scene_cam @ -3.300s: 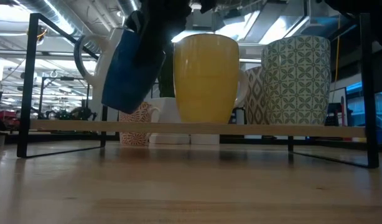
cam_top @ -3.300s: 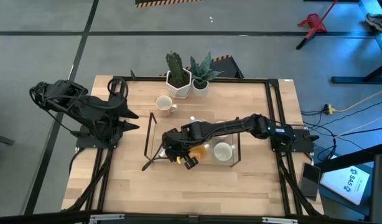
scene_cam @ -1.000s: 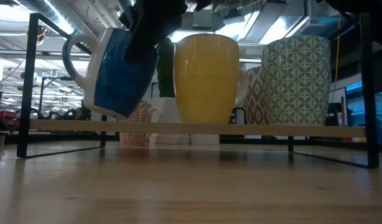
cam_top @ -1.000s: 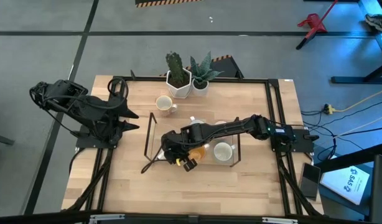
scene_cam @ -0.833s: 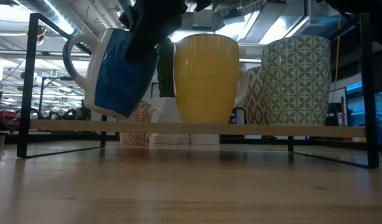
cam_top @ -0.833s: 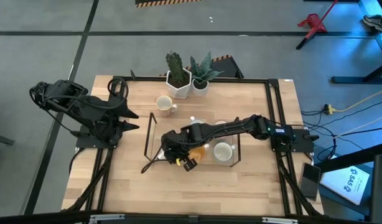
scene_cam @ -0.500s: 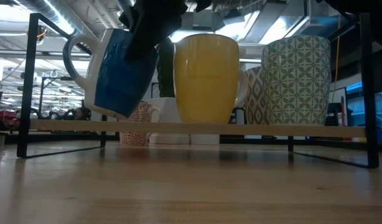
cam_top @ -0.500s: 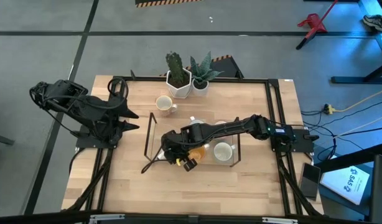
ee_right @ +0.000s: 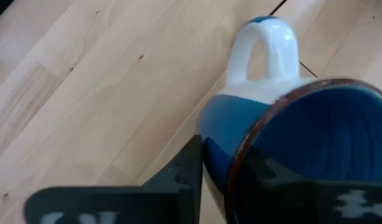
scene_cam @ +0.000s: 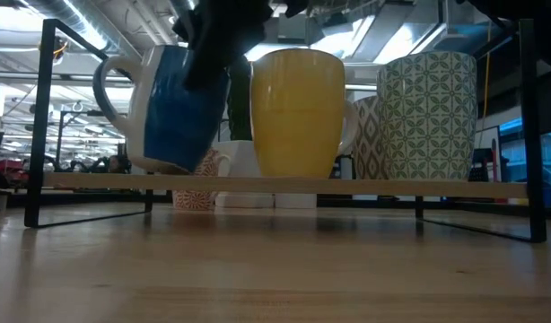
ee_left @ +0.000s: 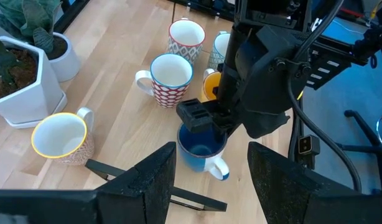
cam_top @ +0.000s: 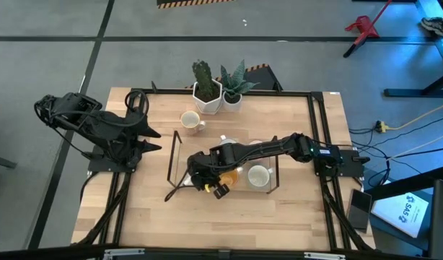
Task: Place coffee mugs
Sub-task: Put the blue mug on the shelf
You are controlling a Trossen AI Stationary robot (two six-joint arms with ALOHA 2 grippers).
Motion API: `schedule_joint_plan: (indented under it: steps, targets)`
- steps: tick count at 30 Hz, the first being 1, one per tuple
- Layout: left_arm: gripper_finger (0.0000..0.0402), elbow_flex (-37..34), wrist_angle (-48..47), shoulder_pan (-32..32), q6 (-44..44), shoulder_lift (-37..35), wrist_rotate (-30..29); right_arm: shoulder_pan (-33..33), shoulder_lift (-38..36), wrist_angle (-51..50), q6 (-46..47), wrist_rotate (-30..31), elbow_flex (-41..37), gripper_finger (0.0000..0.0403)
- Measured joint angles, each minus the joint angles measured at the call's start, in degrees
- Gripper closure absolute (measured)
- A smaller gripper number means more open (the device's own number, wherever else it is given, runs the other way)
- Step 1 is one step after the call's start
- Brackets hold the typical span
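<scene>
Six coffee mugs are counted in the left wrist view: one blue mug (ee_left: 200, 149), one yellow mug (ee_left: 211, 86), and four patterned mugs (ee_left: 172, 78). Two potted plants (cam_top: 207, 85) are seen at the table's far edge. Two arms are present, each with one gripper.

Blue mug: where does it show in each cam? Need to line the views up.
High view: hidden under the right gripper, at the rack's left end.
Low view: blue mug upper left, tilted, gripped from above, beside the yellow mug.
Left wrist view: centre, white handle pointing away from the gripper.
Right wrist view: right side of the frame, rim between the fingers.
Shared landmark: the yellow mug next to it.
</scene>
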Motion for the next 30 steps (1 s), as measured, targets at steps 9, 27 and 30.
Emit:
schedule_joint_plan:
  steps: [9, 27, 30]
  targets:
    - [0.0208, 0.00, 0.00, 0.00, 0.00, 0.00, 0.00, -0.40, 0.00, -0.24, 1.10, 1.92, 0.00, 0.0291]
    - [0.0208, 0.00, 0.00, 0.01, 0.02, 0.00, -0.01, -0.31, 0.00, 0.07, 1.23, 5.28, 0.00, 0.0294]
    - [0.0208, 0.00, 0.00, -0.01, 0.03, 0.00, -0.02, -0.27, 0.00, 0.10, 1.23, 5.15, 0.00, 0.0294]
